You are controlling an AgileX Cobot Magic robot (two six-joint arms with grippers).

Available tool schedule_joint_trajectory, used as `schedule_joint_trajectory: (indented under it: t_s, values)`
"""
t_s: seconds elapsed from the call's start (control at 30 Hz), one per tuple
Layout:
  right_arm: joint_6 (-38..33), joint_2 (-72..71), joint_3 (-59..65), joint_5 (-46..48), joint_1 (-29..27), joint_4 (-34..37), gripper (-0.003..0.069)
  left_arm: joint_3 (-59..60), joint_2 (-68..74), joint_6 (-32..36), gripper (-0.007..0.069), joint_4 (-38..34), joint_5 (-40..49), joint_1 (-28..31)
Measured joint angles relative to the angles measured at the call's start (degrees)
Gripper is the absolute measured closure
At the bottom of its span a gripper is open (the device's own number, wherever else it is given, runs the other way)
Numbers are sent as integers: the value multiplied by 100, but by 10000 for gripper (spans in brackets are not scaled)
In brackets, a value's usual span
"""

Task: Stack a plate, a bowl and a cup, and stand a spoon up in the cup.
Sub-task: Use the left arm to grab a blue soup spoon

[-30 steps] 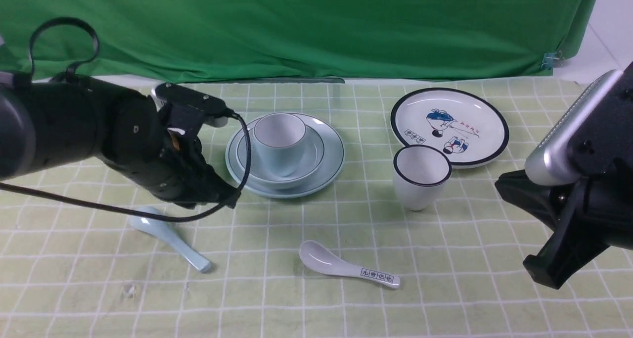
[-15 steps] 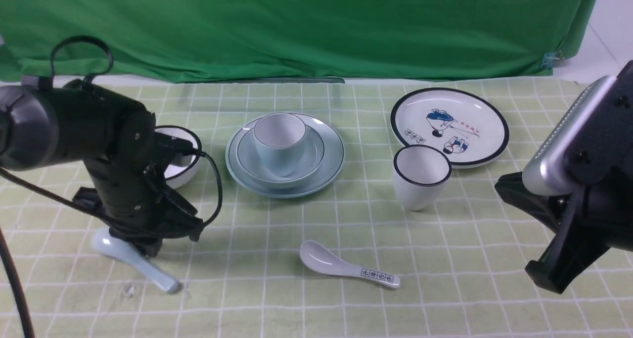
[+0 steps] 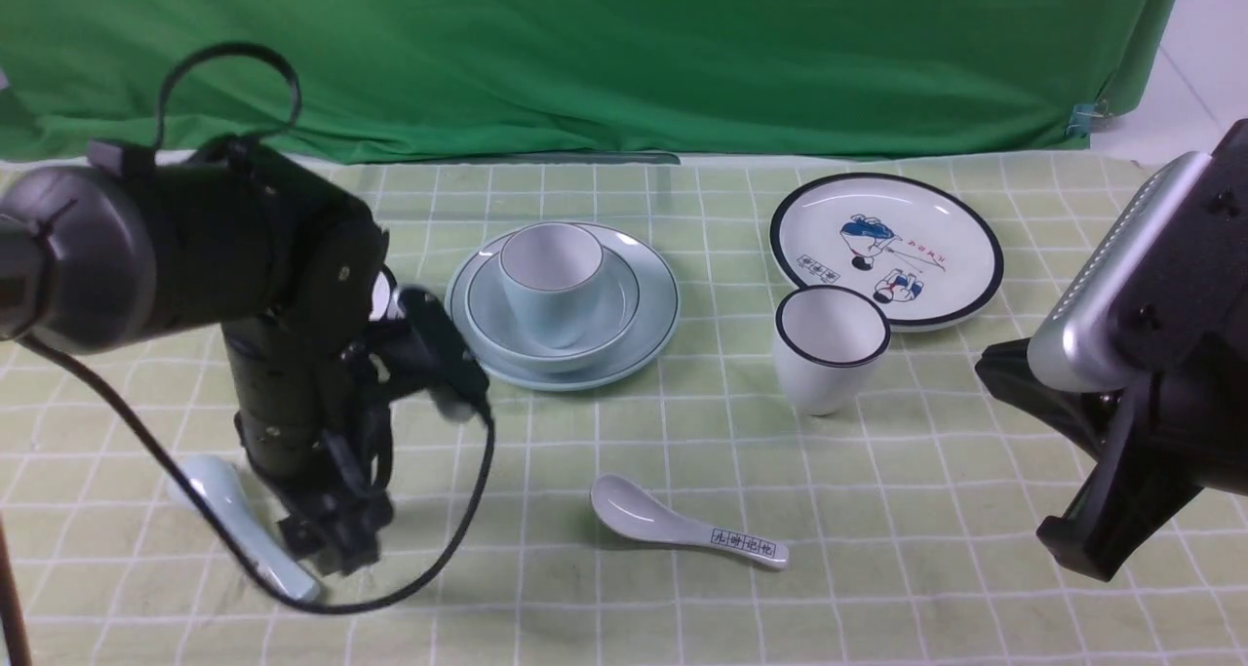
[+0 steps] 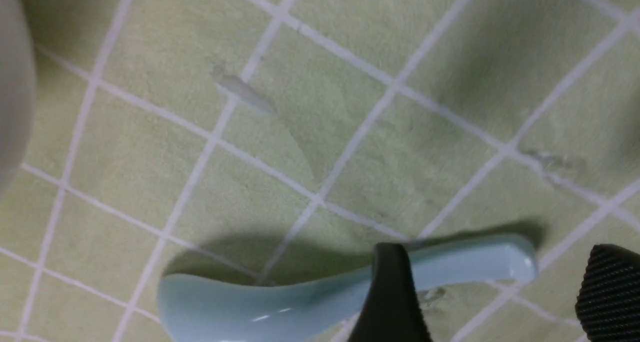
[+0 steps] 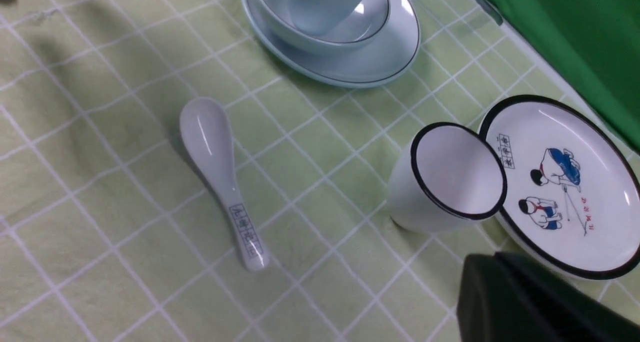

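Observation:
The pale blue plate point(image 3: 655, 323) holds the pale blue bowl point(image 3: 616, 307), and the pale blue cup point(image 3: 552, 278) stands upright in the bowl. On the cloth at the near left lies the pale blue spoon point(image 3: 222, 503), with its handle end toward the front. My left gripper point(image 3: 331, 549) points down over that handle and stands open. In the left wrist view the handle end of the spoon point(image 4: 470, 264) lies between the two fingers of the left gripper point(image 4: 500, 292), one finger crossing in front of it. My right gripper point(image 5: 492, 269) is shut on nothing, hovering at the right.
A white black-rimmed cup point(image 3: 829, 346) stands in front of a white plate with cartoon figures point(image 3: 887, 247). A white spoon with printed characters point(image 3: 682, 525) lies at the front centre. A sliver of a white bowl point(image 3: 382, 297) shows behind the left arm. Green cloth hangs behind.
The left arm swung from beside the plate to above the blue spoon and turned downward, and its jaws opened. The blue spoon shifted left and nearer. The right arm barely moved.

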Motion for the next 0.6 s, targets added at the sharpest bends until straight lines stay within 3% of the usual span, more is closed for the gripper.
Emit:
schedule_joint_trajectory:
  t_s: [0.1,0.33,0.6]
  values:
    - [34,0,0,64,0,0,629,83,91,228,185,336,1,110]
    - [85,0,0,105,0,0,621,118,339,859,202,393,-72,530]
    - [85,0,0,115,0,0,617,101,505,981,246,486,-197,634]
